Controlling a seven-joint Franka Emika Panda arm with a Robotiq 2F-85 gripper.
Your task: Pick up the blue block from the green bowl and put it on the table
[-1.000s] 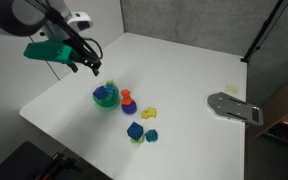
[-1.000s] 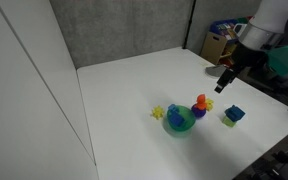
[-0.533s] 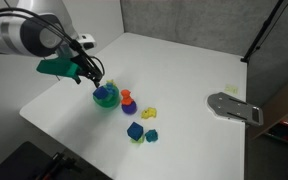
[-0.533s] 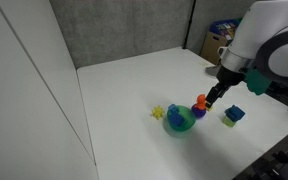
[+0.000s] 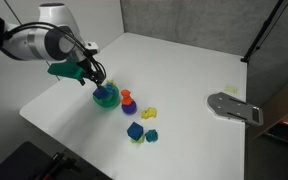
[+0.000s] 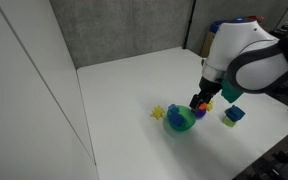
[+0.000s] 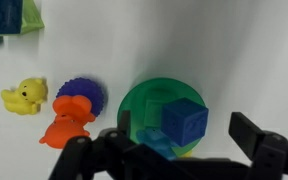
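Note:
The green bowl sits on the white table. In the wrist view it holds the blue block, with a smaller cyan block beside it. My gripper is open just above the bowl. Its dark fingers stand either side of the blue block and do not touch it. In both exterior views the gripper shows above the bowl and a little to one side.
A red-and-orange toy piece and a purple piece lie next to the bowl, with a yellow toy beyond them. A second blue cube lies further off. A grey metal plate lies near the table's edge.
The arm has swung in over the table and the gripper has come down from beside the bowl to just above it.

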